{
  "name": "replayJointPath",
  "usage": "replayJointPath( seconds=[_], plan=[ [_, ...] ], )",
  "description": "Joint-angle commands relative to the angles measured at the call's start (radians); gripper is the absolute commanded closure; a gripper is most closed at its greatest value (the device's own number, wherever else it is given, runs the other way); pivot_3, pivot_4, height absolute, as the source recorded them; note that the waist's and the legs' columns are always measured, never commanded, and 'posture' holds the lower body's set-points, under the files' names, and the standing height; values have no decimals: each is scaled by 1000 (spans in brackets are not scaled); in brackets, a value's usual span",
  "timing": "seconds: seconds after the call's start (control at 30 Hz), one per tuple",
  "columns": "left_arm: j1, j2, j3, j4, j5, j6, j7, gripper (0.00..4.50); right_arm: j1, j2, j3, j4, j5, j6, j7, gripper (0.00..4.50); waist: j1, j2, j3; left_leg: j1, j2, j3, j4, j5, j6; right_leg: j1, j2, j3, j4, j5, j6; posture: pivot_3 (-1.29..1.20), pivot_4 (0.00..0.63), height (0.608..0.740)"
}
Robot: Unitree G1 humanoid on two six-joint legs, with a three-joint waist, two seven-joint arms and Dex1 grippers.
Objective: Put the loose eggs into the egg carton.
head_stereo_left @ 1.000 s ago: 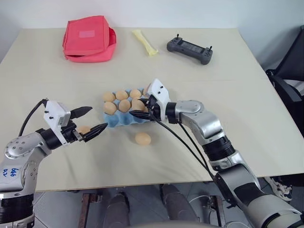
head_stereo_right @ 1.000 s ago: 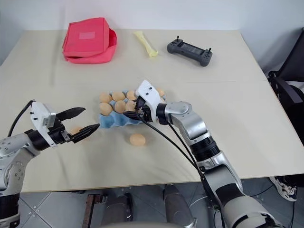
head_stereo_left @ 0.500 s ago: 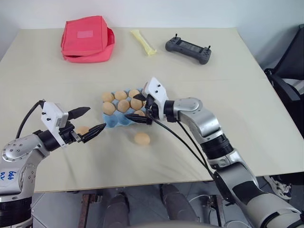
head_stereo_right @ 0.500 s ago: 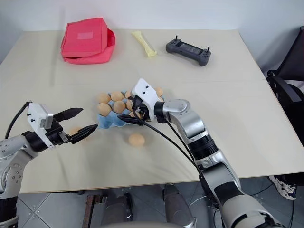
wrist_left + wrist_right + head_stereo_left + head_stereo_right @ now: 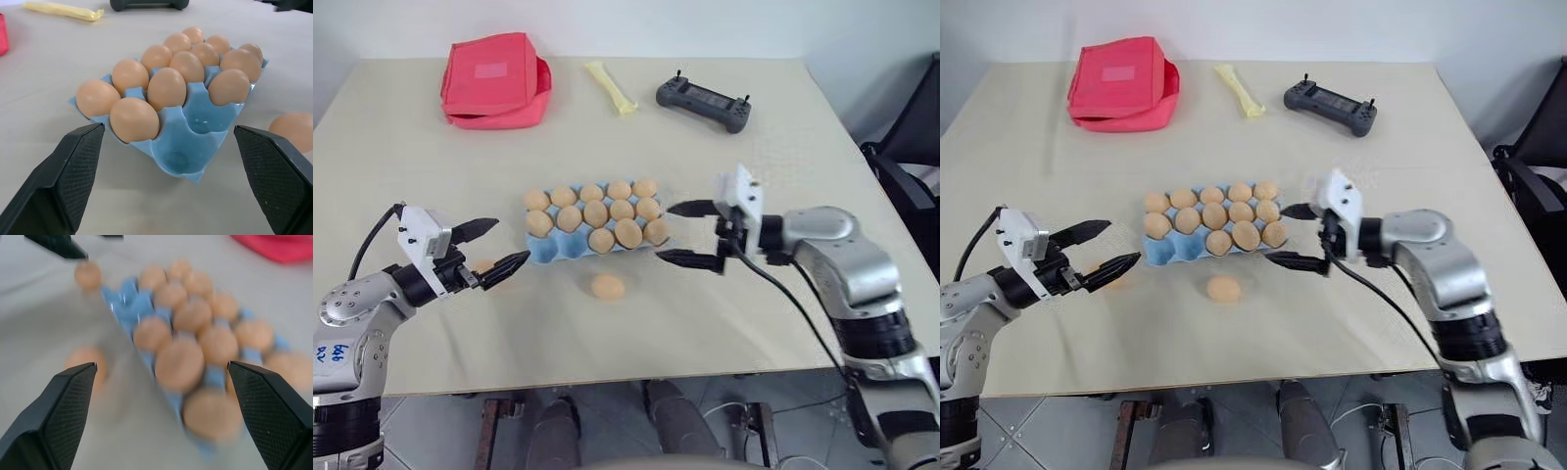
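Now two loose eggs are left on the table (image 5: 783, 323), and both should be brought to the egg carton (image 5: 551, 252). One egg (image 5: 607, 286) lies just in front of the carton, between the two arms; the other egg (image 5: 485, 266) lies near the carton's left end, partly hidden between the fingers of the left gripper (image 5: 493, 249). The carton sits in the middle of the table and is nearly full: thirteen eggs are counted in it, and empty blue cups are seen at its front left part (clearest in the left wrist view).

For a good step, the egg should be approached from above, with the fingers placed on its two long sides, and closed gently, since the shell is smooth and round and could roll away or crack. It should then be lowered into an empty cup, not onto a neighbouring egg.

The left gripper is spread wide and nothing is held; whether it touches the egg beside it cannot be told. The right gripper (image 5: 691, 235) is also spread wide, empty, just beside the carton's right end and apart from it.
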Motion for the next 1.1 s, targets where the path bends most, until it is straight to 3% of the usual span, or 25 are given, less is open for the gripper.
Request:
replayJointPath(
  seconds=[0.03, 0.2, 0.27, 0.33, 0.6, 0.83, 1.1],
  plan=[
    [1, 29, 22, 1, -5, -19, -25, 0, 64, -88, -64, -90, 55, 16, 61, 30, 1, 0, 0, 0, 0, 0, 0, 0, 0, 0, 0, 0, 0, 0, 0, 0, 150, 740],
    [17, 56, 42, 21, -4, -23, -53, 0, 153, -171, -78, -147, 73, 40, 83, 30, 3, 0, 0, 0, 0, 0, 0, 0, 0, 0, 0, 0, 0, -2, -3, 0, 150, 740],
    [19, 61, 46, 26, -5, -26, -59, 0, 167, -181, -64, -154, 68, 38, 85, 30, 3, 0, 0, 0, 0, 0, 1, 0, 0, 0, 0, 1, 0, -8, -16, 0, 150, 740],
    [23, 63, 50, 24, -7, -26, -61, 0, 160, -172, -33, -152, 53, 32, 81, 30, 3, 0, 0, 0, 0, 0, 1, 0, 0, 0, 0, 1, 0, -8, -15, 0, 150, 740],
    [136, 67, 126, -54, -37, 1, -67, 0, 21, 4, 186, -50, -45, -22, 65, 30, 0, 0, 0, 1, 0, 0, 1, 0, 0, 0, 0, 1, 2, -8, -15, 0, 150, 740],
    [248, 56, 208, -123, -54, 16, -54, 0, -123, 207, 344, 162, -175, -126, 43, 30, 0, 0, 0, 1, 0, 0, 1, 0, 0, 0, 0, 1, 3, -8, -15, 0, 150, 740],
    [318, 27, 245, -197, -75, 28, -12, 0, -178, 304, 383, 302, -257, -207, 43, 30, 1, 0, 0, 1, 0, 0, 1, 0, 0, 0, -1, 0, 4, -8, -15, 0, 150, 740]
  ],
)
